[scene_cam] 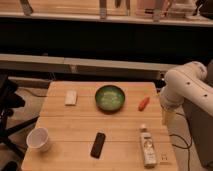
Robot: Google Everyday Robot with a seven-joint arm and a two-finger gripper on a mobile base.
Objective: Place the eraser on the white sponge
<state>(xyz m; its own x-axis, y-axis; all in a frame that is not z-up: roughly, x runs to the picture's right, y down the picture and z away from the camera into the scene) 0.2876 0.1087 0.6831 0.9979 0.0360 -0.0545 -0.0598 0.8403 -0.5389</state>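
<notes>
The eraser (98, 145) is a flat black block lying on the wooden table (65, 125), near the front middle. The white sponge (71, 97) lies at the back left of the table, well apart from the eraser. My white arm (187, 87) comes in from the right. The gripper (168, 117) hangs at the table's right edge, far from both the eraser and the sponge, with nothing seen in it.
A green bowl (110, 97) stands at the back middle. An orange carrot-like item (143, 103) lies to its right. A white paper cup (39, 139) stands at the front left, and a pale bottle (147, 147) lies at the front right. A black chair (7, 115) is at the left.
</notes>
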